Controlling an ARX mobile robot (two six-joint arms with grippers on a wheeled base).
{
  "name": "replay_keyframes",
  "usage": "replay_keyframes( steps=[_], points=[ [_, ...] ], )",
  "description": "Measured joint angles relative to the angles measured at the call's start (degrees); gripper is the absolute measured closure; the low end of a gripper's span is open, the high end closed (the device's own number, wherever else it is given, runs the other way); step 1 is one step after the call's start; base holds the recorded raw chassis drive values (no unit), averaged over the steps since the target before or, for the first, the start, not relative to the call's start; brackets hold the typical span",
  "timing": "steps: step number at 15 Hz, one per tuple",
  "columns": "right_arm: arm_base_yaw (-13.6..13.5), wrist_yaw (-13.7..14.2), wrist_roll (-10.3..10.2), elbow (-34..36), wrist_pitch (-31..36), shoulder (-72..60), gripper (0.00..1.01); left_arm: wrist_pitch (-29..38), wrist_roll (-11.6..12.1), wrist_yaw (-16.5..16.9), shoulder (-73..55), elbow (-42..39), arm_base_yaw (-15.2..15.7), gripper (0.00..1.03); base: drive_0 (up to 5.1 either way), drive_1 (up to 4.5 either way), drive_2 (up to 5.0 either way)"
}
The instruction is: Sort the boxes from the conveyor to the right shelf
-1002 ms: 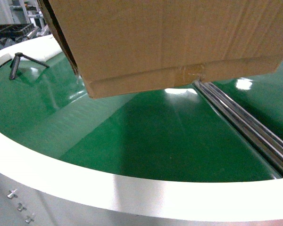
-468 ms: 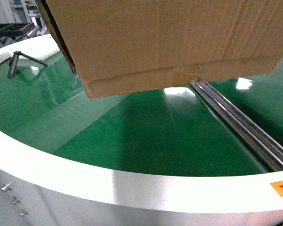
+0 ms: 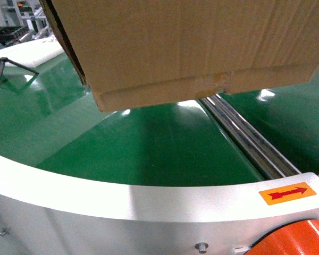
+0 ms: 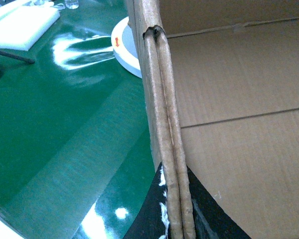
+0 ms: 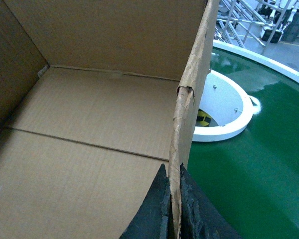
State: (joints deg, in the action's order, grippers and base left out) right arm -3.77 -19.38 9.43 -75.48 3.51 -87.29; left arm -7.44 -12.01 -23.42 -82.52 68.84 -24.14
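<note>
A large brown cardboard box [image 3: 191,42] hangs above the conveyor's green belt [image 3: 149,149], filling the top of the head view with its taped bottom seam showing. My left gripper [image 4: 173,199] is shut on the box's [image 4: 239,99] doubled left wall, one black finger on each side. Over on the other side, my right gripper [image 5: 173,172] is shut on the ragged right wall of the open, empty box [image 5: 89,114]. Silvery tube framing [image 5: 236,20] stands beyond the belt; I cannot tell whether it is the right shelf.
The conveyor's broad white rim [image 3: 122,202] runs close in front, with an orange arrow label [image 3: 287,192] and an orange part [image 3: 297,241] at lower right. Steel rollers [image 3: 244,138] cross the belt. A black tripod-like stand [image 3: 2,69] and a white round hub [image 5: 222,112] are also here.
The belt, rollers and stand have slid left in the head view, and the arrow label and orange part have come into view. The box keeps its place between the grippers.
</note>
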Motion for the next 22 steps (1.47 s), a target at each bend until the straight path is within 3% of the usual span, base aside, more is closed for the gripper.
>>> replay_keyframes(
  steps=[22],
  points=[
    [0.33, -0.11, -0.02, 0.0, 0.0, 0.0, 0.99, 0.09, 0.0, 0.15, -0.02, -0.02, -0.17, 1.01, -1.6, -1.55, -1.6]
  ],
)
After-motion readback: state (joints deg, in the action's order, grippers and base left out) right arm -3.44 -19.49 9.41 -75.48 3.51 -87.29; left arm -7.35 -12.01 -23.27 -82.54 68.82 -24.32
